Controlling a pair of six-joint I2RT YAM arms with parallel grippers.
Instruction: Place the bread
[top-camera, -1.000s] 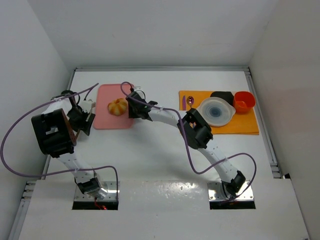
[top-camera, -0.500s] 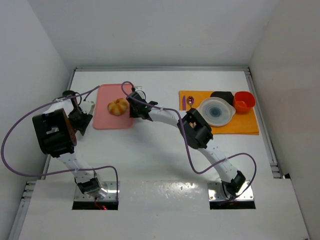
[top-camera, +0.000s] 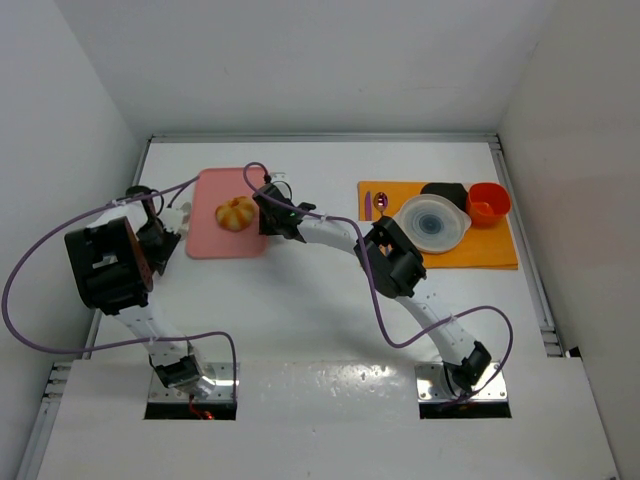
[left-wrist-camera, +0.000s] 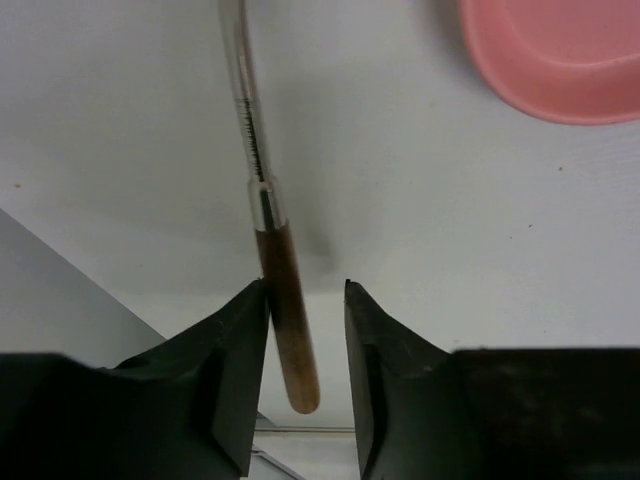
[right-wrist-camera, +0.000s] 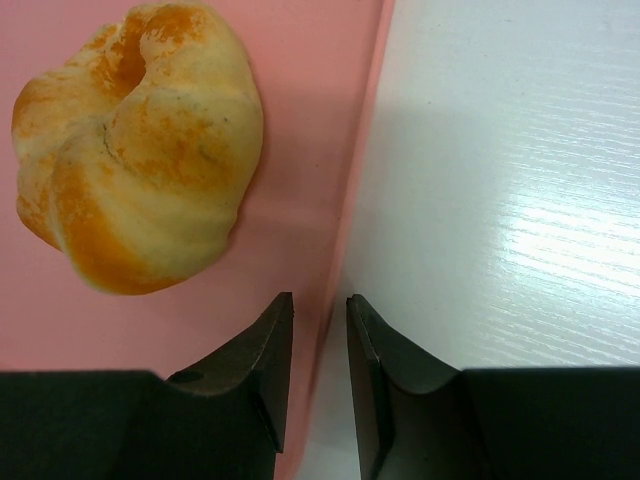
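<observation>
The bread is a golden bun lying on a pink tray at the far left of the table. In the right wrist view the bread sits upper left on the tray. My right gripper is at the tray's right edge. Its jaws stand narrowly apart astride the rim, holding nothing. My left gripper is just left of the tray. Its jaws are narrowly open round the brown handle of a thin metal utensil, with a gap on the right side.
An orange mat at the right carries a white lidded bowl, a red cup, a black container and a purple spoon. The pink tray's corner shows in the left wrist view. The enclosure wall stands close on the left.
My left gripper has shifted a little toward me and leftward beside the tray. The right arm, the bread and the tray have not moved.
</observation>
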